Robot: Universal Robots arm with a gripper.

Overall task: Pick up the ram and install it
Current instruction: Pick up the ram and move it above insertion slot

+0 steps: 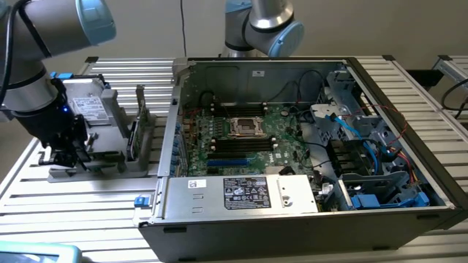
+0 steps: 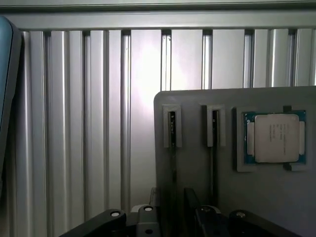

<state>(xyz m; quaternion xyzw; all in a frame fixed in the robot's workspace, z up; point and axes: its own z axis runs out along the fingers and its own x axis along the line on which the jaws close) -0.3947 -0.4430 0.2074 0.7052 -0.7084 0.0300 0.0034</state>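
Two rams stand on edge in narrow slots of a grey fixture plate (image 2: 197, 163): one ram (image 2: 172, 131) and a second ram (image 2: 215, 128), each seen as a thin dark strip. The first strip runs straight down into my gripper (image 2: 175, 217), whose black body straddles it. In the exterior view my gripper (image 1: 64, 159) hangs low over the fixture (image 1: 102, 167) at the exterior view's left, beside the open computer case. The motherboard (image 1: 245, 137) lies inside the case, with black memory slots (image 1: 241, 145) below the processor socket.
A square silver chip (image 2: 276, 137) sits in a pocket of the plate beyond the second ram. A boxy silver drive (image 1: 91, 104) leans on the fixture. The case wall (image 1: 172, 126) rises between fixture and motherboard. A second arm (image 1: 260, 24) stands behind the case.
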